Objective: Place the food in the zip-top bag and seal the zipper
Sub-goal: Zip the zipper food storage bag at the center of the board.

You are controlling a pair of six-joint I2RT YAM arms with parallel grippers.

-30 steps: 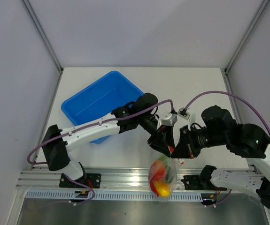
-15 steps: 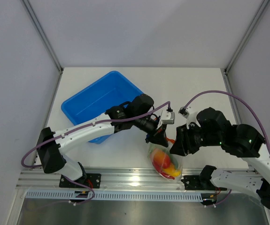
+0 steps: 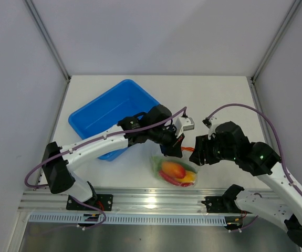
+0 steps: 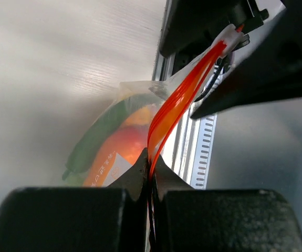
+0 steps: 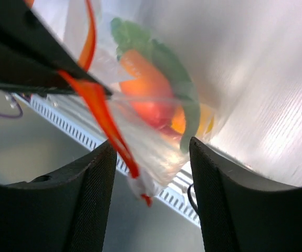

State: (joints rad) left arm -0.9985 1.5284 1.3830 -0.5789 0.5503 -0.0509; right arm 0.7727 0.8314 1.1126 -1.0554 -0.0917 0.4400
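Pinching the zip strip while the bag lies by the near edge

My left fingers (image 4: 150, 176) are squeezed tight on the zipper (image 4: 179, 97). That thin red-orange strip comes up out of the pinch and runs across toward my right fingers. Its two sides look pressed together, but I cannot tell if it is shut the whole way along.

My right fingers (image 3: 196, 152) are apart, with a wide gap between them. From my right wrist I see the strip hanging down in that gap with the bag's clear plastic behind it. Neither finger presses on it.

The zip-top bag (image 3: 174, 170) lies on the white tabletop (image 3: 219, 100). It is close to the near edge, just beside the metal rail (image 3: 140, 199). It sits between my two arms, a little nearer than both sets of fingers. Only the mouth end is lifted, up to where my left fingers hold it.

The food is inside the bag. The red-orange fruit (image 3: 174, 169) is in the middle. The red chili (image 3: 169, 179) lies along its near side, and the yellow-orange piece (image 3: 190, 177) is at the right end. A long green piece (image 5: 178, 84) curves around the fruit.

The blue tray (image 3: 103, 113) stands to the left and farther back. My left arm reaches across its near corner.
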